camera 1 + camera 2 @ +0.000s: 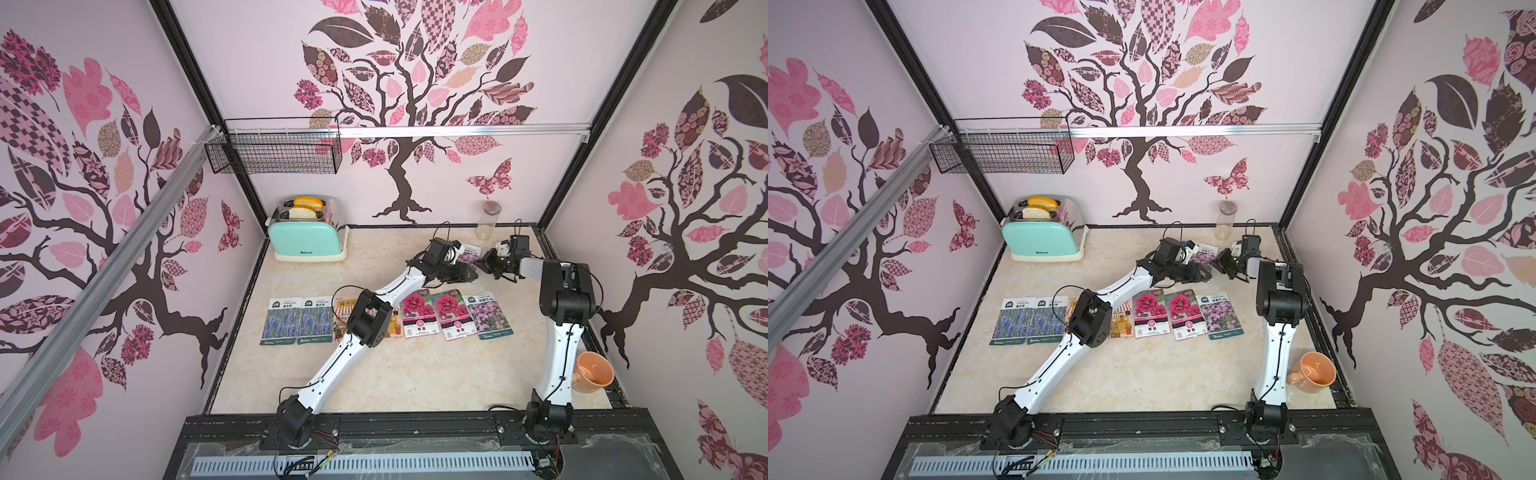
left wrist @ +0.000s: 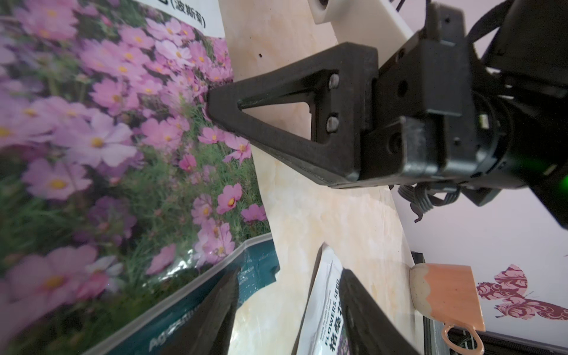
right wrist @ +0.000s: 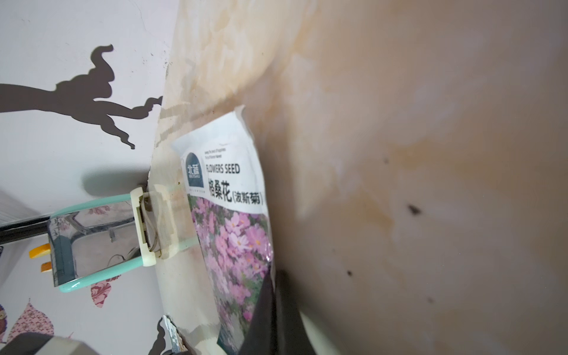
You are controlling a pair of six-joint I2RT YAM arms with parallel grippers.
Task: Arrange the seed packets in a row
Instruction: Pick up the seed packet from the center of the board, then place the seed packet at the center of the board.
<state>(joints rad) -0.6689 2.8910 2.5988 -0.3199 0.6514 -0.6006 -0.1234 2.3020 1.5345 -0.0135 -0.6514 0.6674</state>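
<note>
Several seed packets lie in a row across the table: two blue lavender, two orange ones partly under my left arm, two magenta and a lilac one. A second lilac packet sits behind the row. My right gripper is shut on its side edge. My left gripper is open just beside it, with nothing between its fingers.
A mint toaster with bread stands at the back left. A glass jar is against the back wall and an orange mug lies near the right edge. A wire basket hangs on the wall.
</note>
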